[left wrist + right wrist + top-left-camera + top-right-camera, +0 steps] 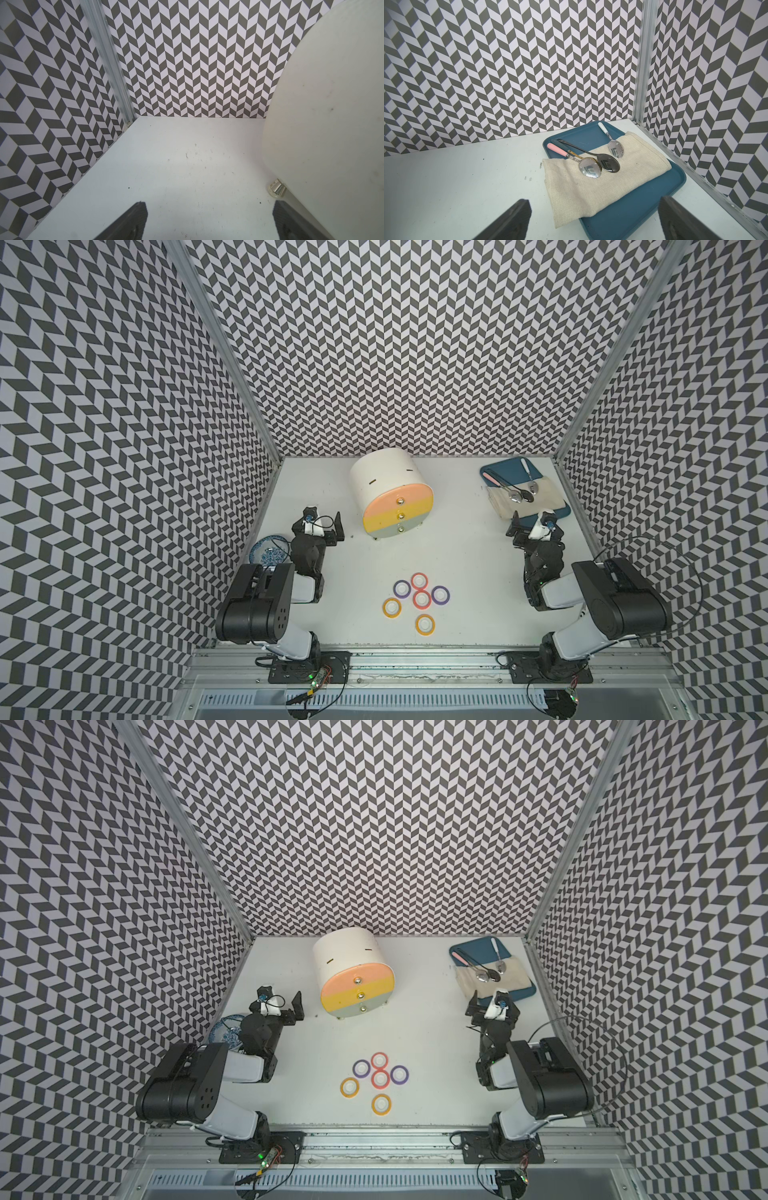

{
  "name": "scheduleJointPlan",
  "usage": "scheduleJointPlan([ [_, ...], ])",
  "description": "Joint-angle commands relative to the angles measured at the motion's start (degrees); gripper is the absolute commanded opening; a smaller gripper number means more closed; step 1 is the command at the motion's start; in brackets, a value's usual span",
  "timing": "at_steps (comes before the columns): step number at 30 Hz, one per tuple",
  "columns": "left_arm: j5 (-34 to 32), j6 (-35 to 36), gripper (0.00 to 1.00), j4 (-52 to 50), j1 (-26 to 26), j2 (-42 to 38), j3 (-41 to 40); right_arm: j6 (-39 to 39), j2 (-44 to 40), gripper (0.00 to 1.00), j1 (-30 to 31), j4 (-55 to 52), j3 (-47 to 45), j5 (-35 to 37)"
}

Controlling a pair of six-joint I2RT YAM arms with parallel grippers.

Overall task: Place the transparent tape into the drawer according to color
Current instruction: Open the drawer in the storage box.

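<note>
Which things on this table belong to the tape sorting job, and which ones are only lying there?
Belong to the job: tape rolls, two purple, two red-pink, two yellow-orange; drawers in the cream cabinet.
Only lying about: blue-patterned bowl; blue tray; cloth; spoons.

Grey-and-white chevron walls (415, 344) close in three sides, joined by aluminium corner posts (226, 354). The white tabletop (465, 572) is evenly lit and flecked with small dark specks. An aluminium rail (415, 662) edges the front.

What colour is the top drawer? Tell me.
The top drawer is peach, clearest in a top view.
</note>
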Motion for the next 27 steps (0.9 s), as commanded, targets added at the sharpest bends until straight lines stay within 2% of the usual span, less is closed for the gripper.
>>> scheduleJointPlan([
  [1,-2.14,0.13,1.00,0.61,-0.85,-0.60,0.37,-0.08,-0.54,1.00,-0.14,2.44,0.02,-0.59],
  [3,-4.32,-0.54,1.00,-1.76,-1.09,-2.94,0.68,-1.52,-3.00,1.00,1.22,0.82,-0.43,0.15],
  [5,-6.98,-2.27,1.00,-8.29,-1.09,-6.42,2.42,-2.45,-5.85,1.00,1.77,-0.62,-1.14,-0.09],
  [7,-8.06,-3.58,1.00,-16.25,-1.09,-8.56,5.42,-5.02,-8.38,1.00,4.60,-2.82,0.01,5.00],
  [9,-7.76,-4.45,1.00,-21.79,-1.09,-10.45,7.94,-6.71,-11.62,1.00,7.85,-13.97,5.44,8.72],
  [11,-7.37,-5.59,1.00,-27.13,-1.00,-12.66,10.42,-4.26,-13.55,1.00,9.96,-24.70,10.36,11.97],
  [12,-6.97,-6.35,1.00,-29.43,-1.01,-14.04,11.49,-3.03,-14.40,1.00,10.51,-27.17,11.66,11.24],
  [16,-2.84,-7.90,1.00,-39.02,-1.00,-18.92,15.98,0.43,-17.39,1.00,12.75,-38.58,17.18,4.69],
  [21,9.67,-9.05,1.00,-46.67,-0.91,-22.40,22.05,7.04,-19.81,1.00,13.31,-54.72,26.95,-7.95],
  [25,19.94,-10.61,1.00,-48.43,-0.91,-21.32,26.76,11.90,-22.76,1.00,14.43,-57.85,30.07,-23.99],
  [27,24.20,-11.15,1.00,-49.41,-0.91,-19.51,29.52,12.89,-23.77,1.00,16.54,-57.67,30.68,-28.76],
])
